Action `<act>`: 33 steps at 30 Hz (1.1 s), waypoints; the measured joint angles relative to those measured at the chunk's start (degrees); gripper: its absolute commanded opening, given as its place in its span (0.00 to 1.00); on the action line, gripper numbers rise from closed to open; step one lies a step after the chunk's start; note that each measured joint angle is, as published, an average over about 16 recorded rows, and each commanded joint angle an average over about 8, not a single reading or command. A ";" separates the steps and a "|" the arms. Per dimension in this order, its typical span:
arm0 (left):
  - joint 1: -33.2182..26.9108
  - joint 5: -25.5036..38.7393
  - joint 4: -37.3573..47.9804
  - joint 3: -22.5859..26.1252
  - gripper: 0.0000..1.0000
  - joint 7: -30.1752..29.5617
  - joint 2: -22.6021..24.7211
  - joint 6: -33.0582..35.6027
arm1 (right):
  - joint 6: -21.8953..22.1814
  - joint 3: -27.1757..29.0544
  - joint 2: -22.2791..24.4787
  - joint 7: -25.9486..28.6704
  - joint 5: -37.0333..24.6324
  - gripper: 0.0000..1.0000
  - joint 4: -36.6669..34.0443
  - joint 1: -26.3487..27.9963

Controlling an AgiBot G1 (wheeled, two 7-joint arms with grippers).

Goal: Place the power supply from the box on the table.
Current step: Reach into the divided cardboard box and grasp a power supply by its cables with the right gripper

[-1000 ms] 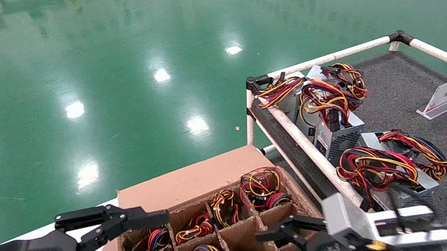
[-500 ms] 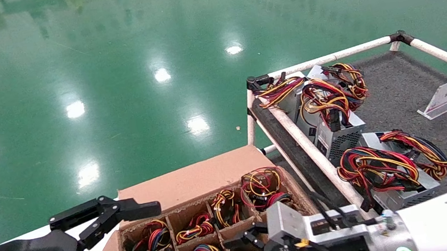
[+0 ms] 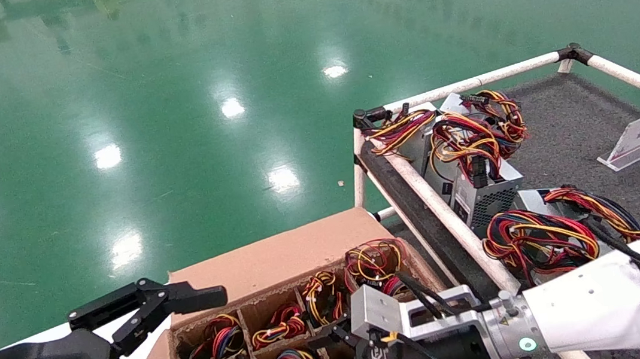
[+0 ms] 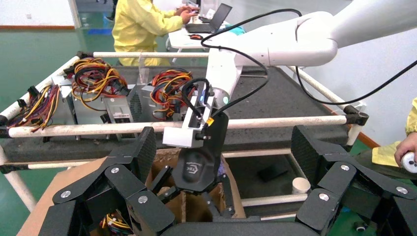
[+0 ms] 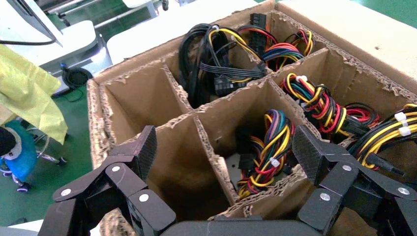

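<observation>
Right gripper (image 5: 223, 162), jaws spread wide and empty, hangs over the brown cardboard box with its grid of square cells (image 3: 257, 265). Directly below, one cell holds the power supply's red, yellow and black wire bundle (image 5: 268, 150). Left gripper (image 3: 180, 304), also open, hovers at the box's left edge.

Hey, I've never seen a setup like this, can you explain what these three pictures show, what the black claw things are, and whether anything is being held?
This is a two-armed robot. One picture comes from its head camera; the others from cameras on each wrist. The black claws are its grippers. The right gripper hangs open over the brown cardboard box with square cells, holding nothing. In its wrist picture, a bundle of red, yellow and black wires lies in the cell below it, with empty cells beside. The left gripper waits open at the box's far left corner. On the dark grey table with a white pipe rail lie silver power supplies with mesh grilles.
</observation>
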 measured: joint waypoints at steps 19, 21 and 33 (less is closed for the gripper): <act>0.00 0.00 0.00 0.01 1.00 0.00 0.00 0.00 | 0.83 -1.54 -6.19 -6.89 -2.63 0.11 -14.92 5.63; 0.00 0.00 0.00 0.01 1.00 0.00 0.00 0.00 | 0.96 -1.62 -6.62 -7.40 -2.77 0.07 -16.06 6.02; 0.00 -0.01 0.00 0.01 1.00 0.00 0.00 0.00 | 0.57 -1.91 -8.69 -9.44 -3.13 0.00 -21.27 7.70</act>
